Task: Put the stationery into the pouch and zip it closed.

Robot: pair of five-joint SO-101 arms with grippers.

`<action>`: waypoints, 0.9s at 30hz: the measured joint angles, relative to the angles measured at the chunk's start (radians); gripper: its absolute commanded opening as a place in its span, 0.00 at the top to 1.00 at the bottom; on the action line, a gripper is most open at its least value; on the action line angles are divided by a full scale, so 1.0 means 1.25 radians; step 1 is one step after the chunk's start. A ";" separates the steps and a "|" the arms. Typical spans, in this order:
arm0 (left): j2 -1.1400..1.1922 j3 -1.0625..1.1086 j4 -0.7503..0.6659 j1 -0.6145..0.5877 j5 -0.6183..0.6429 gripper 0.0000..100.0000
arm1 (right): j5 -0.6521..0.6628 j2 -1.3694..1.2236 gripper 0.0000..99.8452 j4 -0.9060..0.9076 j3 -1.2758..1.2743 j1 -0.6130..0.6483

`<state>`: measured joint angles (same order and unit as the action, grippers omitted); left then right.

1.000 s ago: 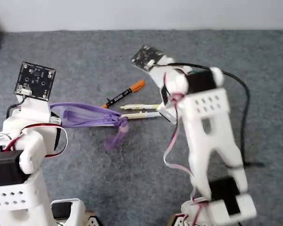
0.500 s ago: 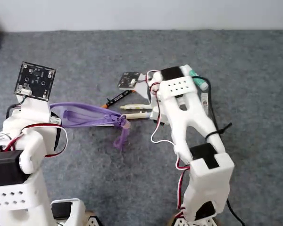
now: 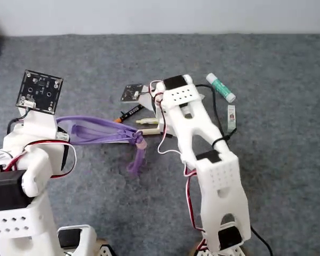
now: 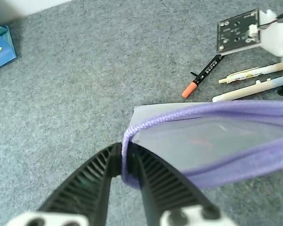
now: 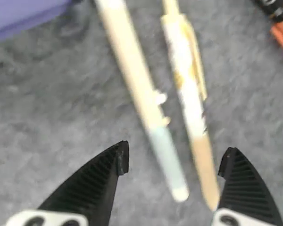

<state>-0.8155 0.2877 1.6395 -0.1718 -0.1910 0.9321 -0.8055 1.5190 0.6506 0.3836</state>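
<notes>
My left gripper [image 4: 124,159] is shut on the corded corner of the purple pouch [image 4: 217,136], holding it up off the carpet. In the high view the pouch [image 3: 98,132] stretches from the left arm toward the pens. My right gripper [image 5: 172,172] stands open just above two cream pens, one [image 5: 132,70] between its jaws and the other [image 5: 186,94] near the far finger. A black marker with an orange cap [image 3: 130,111] lies just beyond the pens. A green-capped glue stick [image 3: 220,88] and a small white stick [image 3: 231,116] lie to the right of the right arm.
Grey carpet [image 3: 288,160] covers the table. A blue box [image 4: 1,42] sits at the far left edge. The right arm [image 3: 197,138] spans the middle, with its camera board [image 3: 132,93] over the marker. Open carpet lies to the front and the far right.
The right arm has swung left and lowered over the two pens, uncovering the glue stick and white stick. The pouch's hanging strap shifted slightly. The left arm has kept still.
</notes>
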 measured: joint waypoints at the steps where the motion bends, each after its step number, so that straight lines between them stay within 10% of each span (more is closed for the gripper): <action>1: 0.000 0.000 0.000 0.000 0.000 0.99 | 0.000 -0.031 0.68 -0.002 0.029 0.000; 14: 0.000 0.000 0.000 0.000 0.000 0.99 | 0.002 -0.271 0.96 0.160 0.399 -0.005; 27: 0.000 0.000 0.000 0.000 0.000 0.99 | 0.004 -0.268 0.99 0.183 0.439 -0.031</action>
<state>-0.8155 0.2877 1.6395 -0.1718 -0.1910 0.9367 -1.1400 1.7476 1.1999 0.3452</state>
